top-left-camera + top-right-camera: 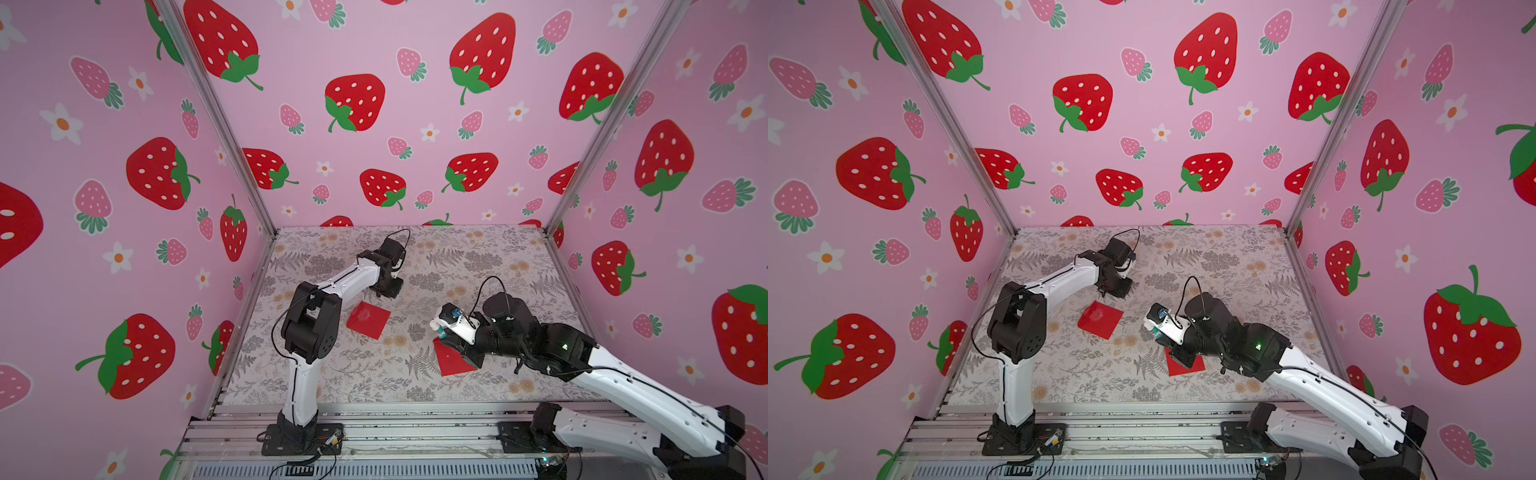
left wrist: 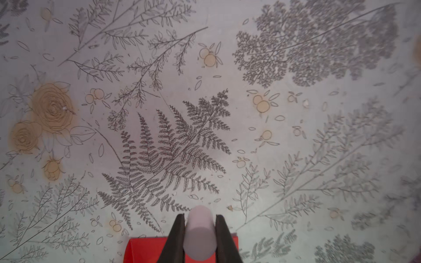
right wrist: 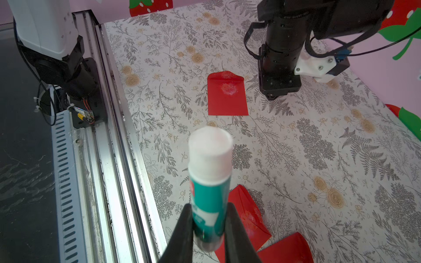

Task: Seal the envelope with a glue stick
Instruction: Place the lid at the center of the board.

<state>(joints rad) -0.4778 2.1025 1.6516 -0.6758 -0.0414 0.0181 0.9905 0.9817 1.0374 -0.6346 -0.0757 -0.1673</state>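
left arm (image 1: 301, 386): white shell links, black joint housings | right arm (image 1: 636, 388): same build, green light (image 1: 564, 345) on joint | cables (image 1: 273, 332): black, looped outside links | camera mount (image 3: 319, 68): white, silver screws | right gripper (image 3: 210, 206): black tapered fingers | base plates (image 1: 303, 440): black, flat

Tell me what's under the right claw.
A red envelope lies below the right claw, which grips the glue stick. The claw covers part of it.
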